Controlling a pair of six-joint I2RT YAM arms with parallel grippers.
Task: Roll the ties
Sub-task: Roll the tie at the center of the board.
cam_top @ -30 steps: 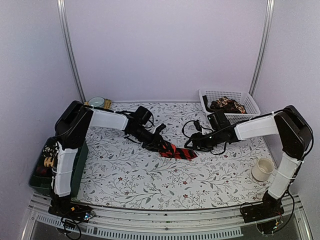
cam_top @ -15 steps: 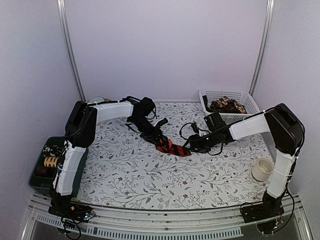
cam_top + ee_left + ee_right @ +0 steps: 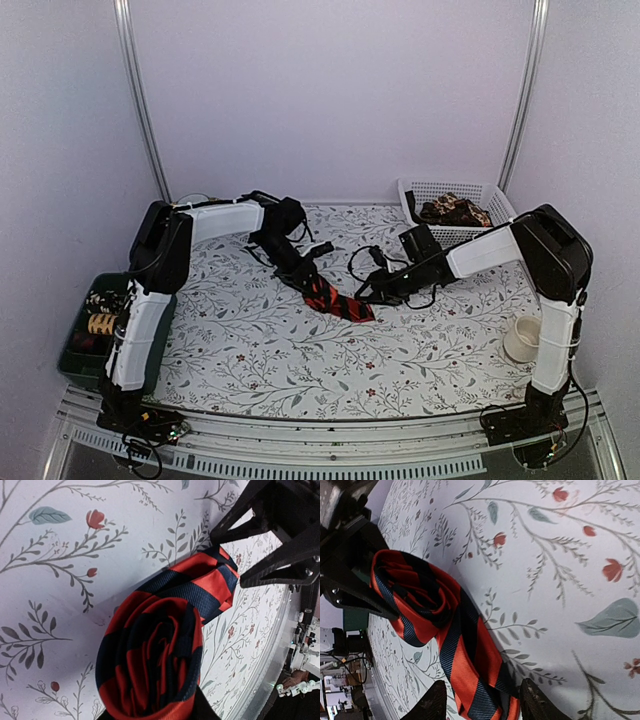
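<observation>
A red tie with dark diagonal stripes [image 3: 338,300] lies mid-table, partly rolled. My left gripper [image 3: 312,278] is shut on its coil [image 3: 150,655], which fills the left wrist view and hides most of the fingers. The loose tail [image 3: 210,580] runs away from the coil, flat on the floral cloth. My right gripper [image 3: 368,292] stands at the tail's end, jaws open. Its fingertips [image 3: 432,702] straddle the tail [image 3: 480,680], with a gap on the left side. The coil [image 3: 415,595] also shows in the right wrist view.
A white basket [image 3: 500,200] at the back right holds brown-patterned ties [image 3: 455,210]. A white cup [image 3: 525,340] stands near the right arm's base. A dark green bin [image 3: 75,355] at the left edge holds small coils [image 3: 100,322]. Black cables [image 3: 375,258] loop beside the right wrist.
The left arm swung its elbow back, keeping the coil. The tie's free tail has grown shorter. The right gripper slid left along the tail toward the coil, and its jaws narrowed.
</observation>
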